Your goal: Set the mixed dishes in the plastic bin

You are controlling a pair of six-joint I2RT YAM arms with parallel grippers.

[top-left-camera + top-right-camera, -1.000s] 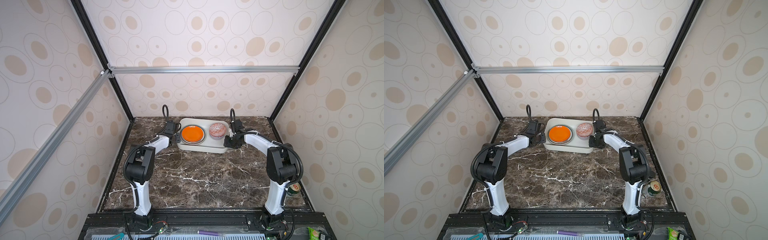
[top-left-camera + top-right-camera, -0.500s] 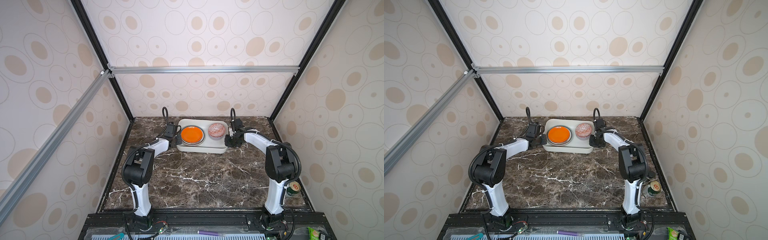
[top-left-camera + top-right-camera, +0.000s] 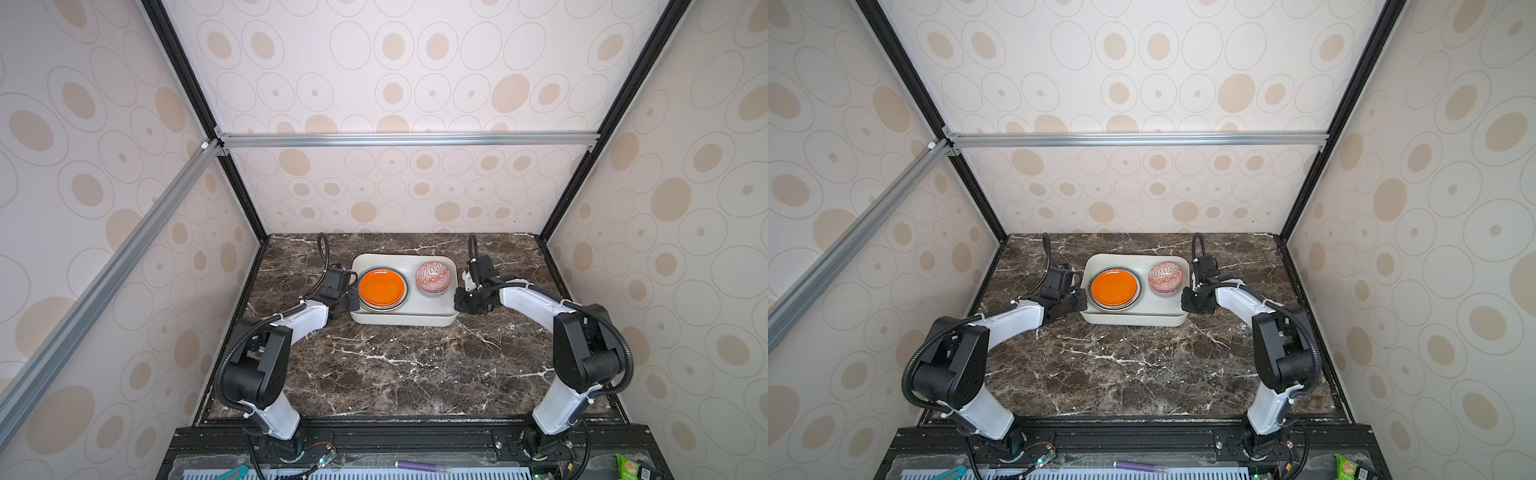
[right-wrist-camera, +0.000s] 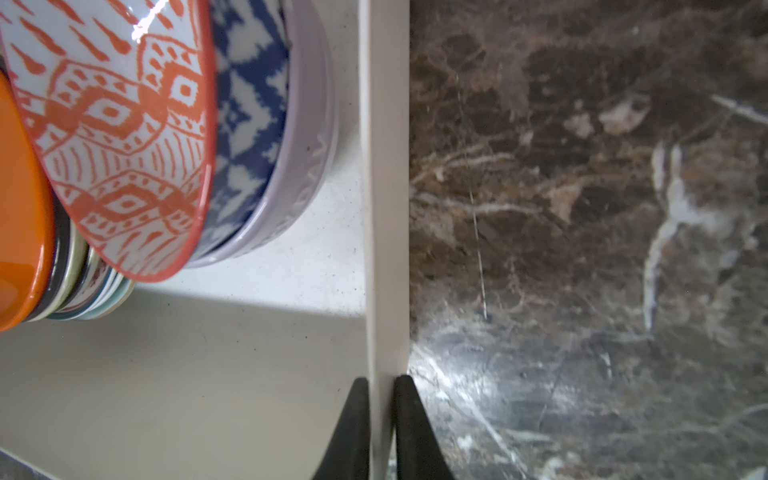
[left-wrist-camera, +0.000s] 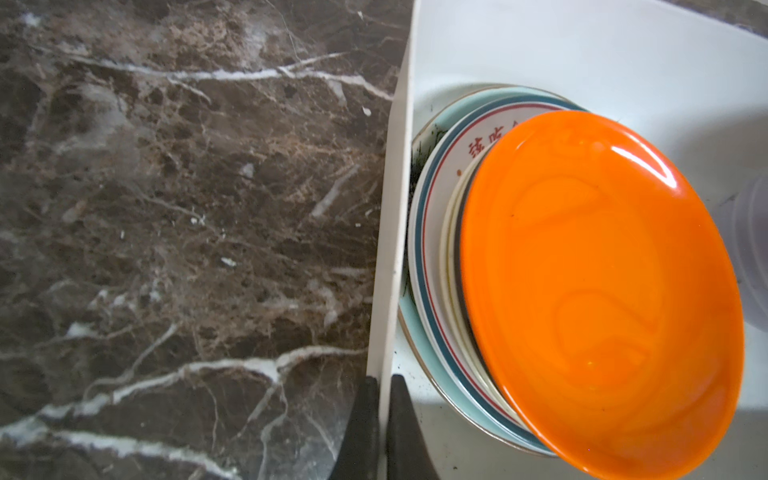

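Observation:
The plastic bin (image 3: 401,320) (image 3: 1133,320) sits at the back middle of the marble table. In it lies a stack of plates, teal and green-rimmed ones below a plain orange plate (image 3: 381,287) (image 3: 1114,287) (image 5: 598,291). Beside the stack a red-white bowl (image 3: 433,276) (image 3: 1165,276) (image 4: 116,124) nests in a lavender bowl (image 4: 299,166). My left gripper (image 3: 351,297) (image 3: 1081,299) (image 5: 384,380) is shut on the bin's left rim (image 5: 392,208). On the opposite rim (image 4: 384,208) my right gripper (image 3: 459,297) (image 3: 1185,299) (image 4: 381,380) is shut, one finger inside and one outside.
Dark marble table (image 3: 395,365) lies in front of the bin, between the two arms. Patterned walls close in the left, right and back, with black posts at the back corners. A purple pen (image 3: 419,464) and a green packet (image 3: 631,469) lie on the front ledge.
Both grippers have closed on the bin's side rims. The left arm has shifted slightly. The bin and dishes have moved toward the front.

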